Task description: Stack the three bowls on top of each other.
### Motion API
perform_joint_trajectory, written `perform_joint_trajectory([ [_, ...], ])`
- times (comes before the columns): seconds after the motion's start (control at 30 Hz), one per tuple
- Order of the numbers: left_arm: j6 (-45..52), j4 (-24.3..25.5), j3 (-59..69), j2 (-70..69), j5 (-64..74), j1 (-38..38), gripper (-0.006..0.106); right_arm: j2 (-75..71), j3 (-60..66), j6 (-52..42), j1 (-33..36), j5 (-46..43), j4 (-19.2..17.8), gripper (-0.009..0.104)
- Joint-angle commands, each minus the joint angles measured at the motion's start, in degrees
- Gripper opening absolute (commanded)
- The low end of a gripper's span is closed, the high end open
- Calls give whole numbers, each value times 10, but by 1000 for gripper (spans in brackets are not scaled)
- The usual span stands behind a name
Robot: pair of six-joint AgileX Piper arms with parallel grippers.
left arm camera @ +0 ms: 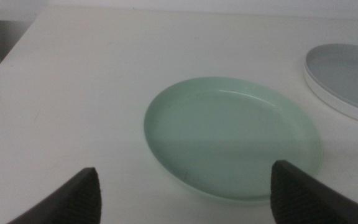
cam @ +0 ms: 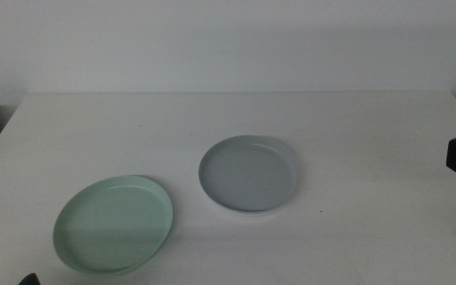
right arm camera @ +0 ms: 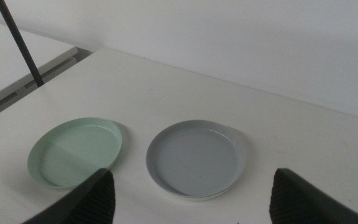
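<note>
We see the grey bowl [cam: 249, 173] nested on the white bowl [cam: 236, 209] (only a rim shows), the mint green bowl [cam: 113, 223] just beside it. Left gripper [left arm camera: 185, 193] and right gripper [right arm camera: 191, 196] hover near it, jaws wide.

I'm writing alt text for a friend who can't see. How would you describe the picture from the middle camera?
Two shallow round bowls sit apart on a white table: a mint green bowl at front left, and a grey bowl near the centre resting on a white bowl whose rim just peeks out beneath. A dark part of the right arm shows at the right edge.
</note>
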Motion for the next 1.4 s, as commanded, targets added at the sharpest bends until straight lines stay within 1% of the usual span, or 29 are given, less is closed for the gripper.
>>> perform_joint_trajectory([
  [0.0,-6,-6,3,-6,-57,-1,90,1,-13,-5,-2,-41,6,65],
  [0.3,0,4,0,-3,-73,-1,90,1,-13,-5,-2,-41,6,65],
  [0.4,-19,-13,-68,69,-70,6,90,1,-13,-5,-2,-41,6,65],
  [0.57,-21,-13,-206,222,-20,10,90,1,-13,-5,-2,-41,6,65],
  [0.67,-21,-13,-295,304,37,10,90,1,-13,-5,-2,-41,6,65],
  [0.8,-24,-14,-409,409,149,10,90,1,-13,-5,-2,-41,6,65],
  [0.93,-24,-13,-500,485,248,10,90,1,-13,-5,-2,-41,6,65],
  [1.03,-23,-13,-526,524,265,10,90,1,-13,-5,-2,-41,6,65],
  [1.2,-25,-14,-530,572,229,10,90,1,-13,-5,-2,-41,6,65],
  [1.23,-29,-20,-530,582,219,10,90,1,-13,-5,-2,-41,6,65],
  [1.37,-40,-20,-531,625,222,13,90,1,-13,-5,-2,-41,6,65],
])
